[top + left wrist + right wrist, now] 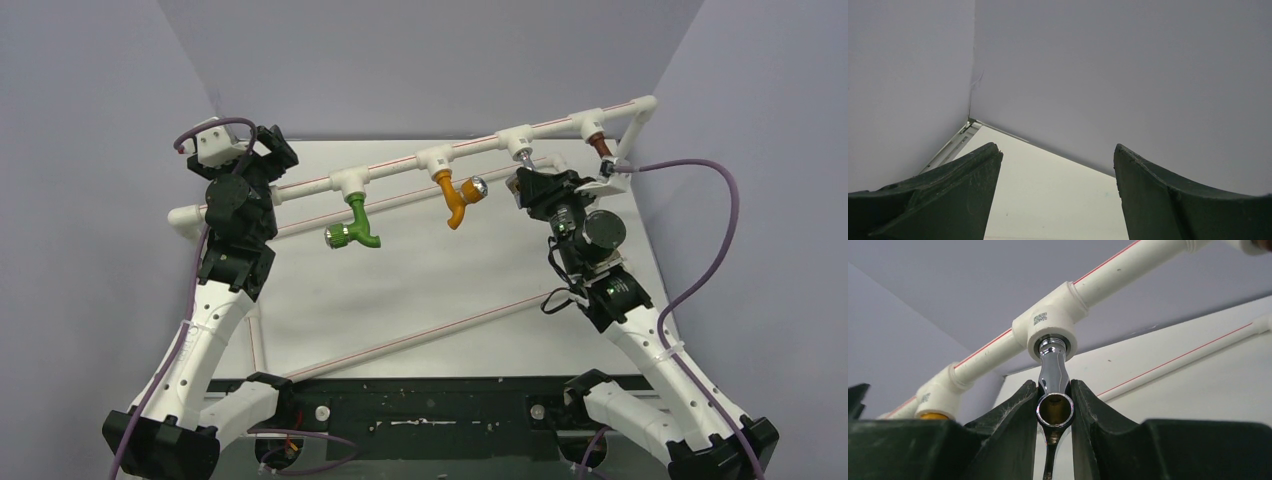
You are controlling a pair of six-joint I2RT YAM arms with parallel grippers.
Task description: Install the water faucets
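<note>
Fingers (pixel 1010 432) of the right gripper (pixel 1053 390) clamp the shiny chrome metal faucet (pixel 1052 365), apparently threading it into the white plastic tee (pixel 1048 322), so the next move probably needs straight turning, while the left gripper (pixel 1055 147) is wide apart, empty.

**Both arms up: left pincer spread, right pincer clamped**

Left arm (pixel 212 330): base at the near-left corner of the worktop (pixel 430 290). The links rise and lean toward the far-left corner. Left wrist (pixel 238 205) sits high, folded over the upper link. Left pincer (pixel 1055 150) is tilted upward toward the far edge, fingers (pixel 963 190) set wide apart.

Right arm (pixel 655 345): base at the near-right corner, reaching up and inward toward the far edge, right of centre. Right wrist (pixel 600 235) is cocked to the left. Right pincer (pixel 1053 386) points about level, jaws drawn nearly together. Its pads press on either side of the chrome faucet (pixel 1052 362).
</note>
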